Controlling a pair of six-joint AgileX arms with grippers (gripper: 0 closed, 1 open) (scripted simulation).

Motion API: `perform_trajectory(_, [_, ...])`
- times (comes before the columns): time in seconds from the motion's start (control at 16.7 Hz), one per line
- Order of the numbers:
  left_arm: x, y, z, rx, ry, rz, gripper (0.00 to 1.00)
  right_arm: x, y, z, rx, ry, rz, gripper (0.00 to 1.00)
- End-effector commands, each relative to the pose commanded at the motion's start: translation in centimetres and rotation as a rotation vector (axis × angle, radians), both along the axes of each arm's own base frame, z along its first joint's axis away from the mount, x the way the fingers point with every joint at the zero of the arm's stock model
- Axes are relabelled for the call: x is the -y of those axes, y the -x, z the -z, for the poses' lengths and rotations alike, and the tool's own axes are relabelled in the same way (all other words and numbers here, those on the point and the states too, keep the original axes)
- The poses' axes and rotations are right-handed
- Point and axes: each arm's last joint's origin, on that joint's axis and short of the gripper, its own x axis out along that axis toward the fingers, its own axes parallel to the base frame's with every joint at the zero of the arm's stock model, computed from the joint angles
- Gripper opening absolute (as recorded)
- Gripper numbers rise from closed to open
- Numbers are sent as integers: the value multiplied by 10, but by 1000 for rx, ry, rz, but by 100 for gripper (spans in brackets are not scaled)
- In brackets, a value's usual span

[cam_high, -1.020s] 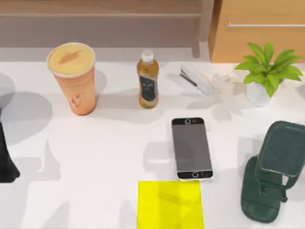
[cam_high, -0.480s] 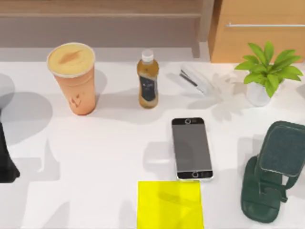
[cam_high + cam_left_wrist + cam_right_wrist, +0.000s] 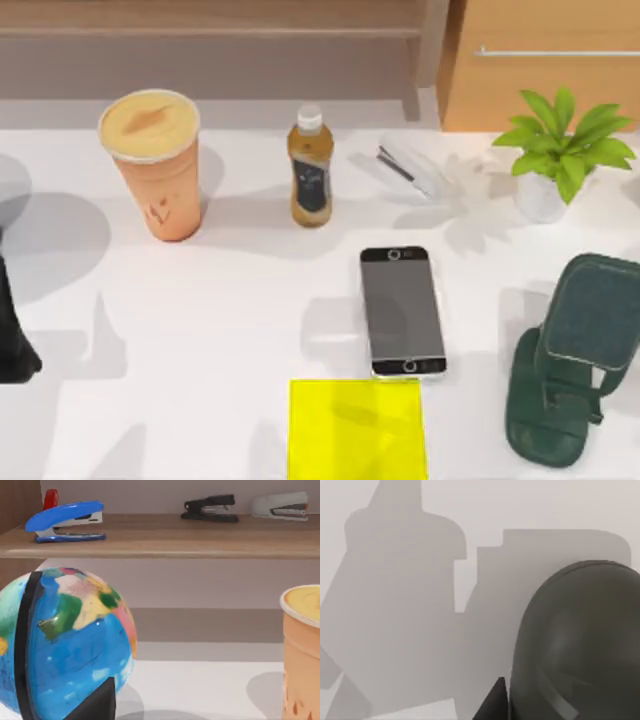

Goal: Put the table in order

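The white table (image 3: 220, 330) carries an orange lidded cup (image 3: 152, 165), a tea bottle (image 3: 310, 170), a white stapler (image 3: 412, 168), a black phone (image 3: 402, 310) lying flat, a yellow pad (image 3: 357, 430) at the front edge and a dark green phone stand (image 3: 568, 365) at the right. My left arm (image 3: 12, 340) sits dark at the table's left edge. In the left wrist view a dark tip of my left gripper (image 3: 97, 705) shows before a colourful globe (image 3: 65, 650), with the cup (image 3: 302, 650) beyond. In the right wrist view my right gripper (image 3: 495, 702) hangs over the table beside a rounded dark grey object.
A potted plant (image 3: 560, 150) stands at the back right. Behind the table run a brown wooden shelf (image 3: 210, 30) and a light cabinet (image 3: 550, 60). On the shelf lie a blue stapler (image 3: 65, 521), a black stapler (image 3: 210, 507) and a grey stapler (image 3: 281, 506).
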Motion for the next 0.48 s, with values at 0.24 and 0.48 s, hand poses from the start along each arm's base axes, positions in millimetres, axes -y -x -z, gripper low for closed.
perform_trajectory(0.24, [0,0,0,0,0,0,100,1,-3,-38,-12,-3,-2,0])
perform_trajectory(0.48, [0,0,0,0,0,0,100,-1,0,-81,-8,-2,-4,0])
